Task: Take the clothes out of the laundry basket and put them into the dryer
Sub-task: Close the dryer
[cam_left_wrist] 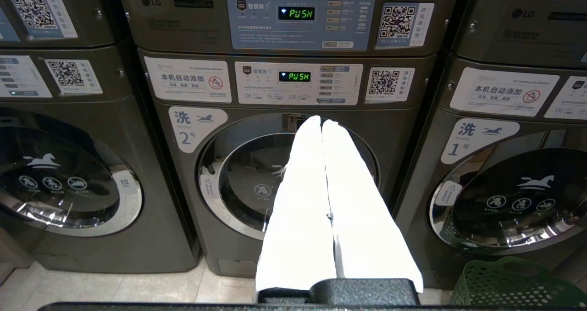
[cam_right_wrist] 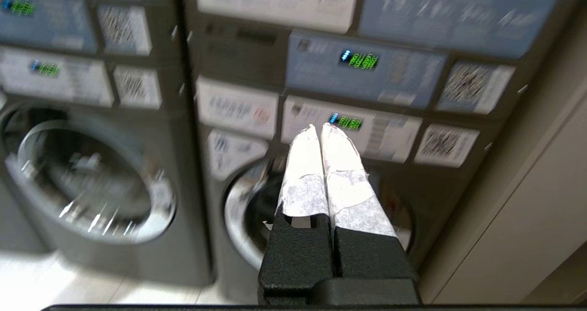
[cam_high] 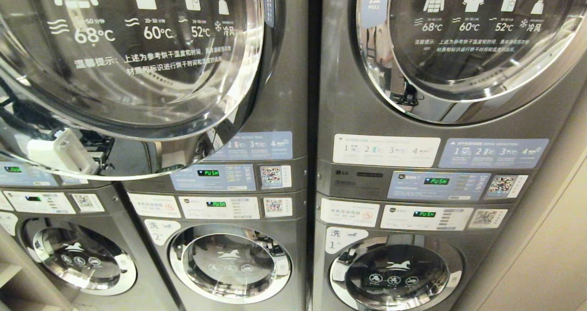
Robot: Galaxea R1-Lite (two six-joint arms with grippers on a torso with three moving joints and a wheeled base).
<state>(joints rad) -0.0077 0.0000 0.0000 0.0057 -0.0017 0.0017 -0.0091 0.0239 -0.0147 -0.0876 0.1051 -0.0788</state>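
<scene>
Two grey dryers sit stacked above washers in the head view. The left dryer's big glass door (cam_high: 137, 58) hangs swung out toward me. The right dryer's door (cam_high: 477, 40) is closed, with a PULL label beside it. A green perforated laundry basket (cam_left_wrist: 513, 283) stands on the floor in front of washer 1. The clothes are out of view. My left gripper (cam_left_wrist: 321, 120) is shut and empty, its white fingers pointing at washer 2's door (cam_left_wrist: 247, 182). My right gripper (cam_right_wrist: 319, 126) is also shut and empty, facing the right-hand stack's control panels (cam_right_wrist: 362, 68). Neither gripper shows in the head view.
Three front-loading washers (cam_high: 229, 263) line the bottom row over a tiled floor (cam_left_wrist: 114, 288). A beige wall (cam_high: 550, 237) closes off the right side. Control panels with green PUSH displays (cam_high: 435, 181) run between dryers and washers.
</scene>
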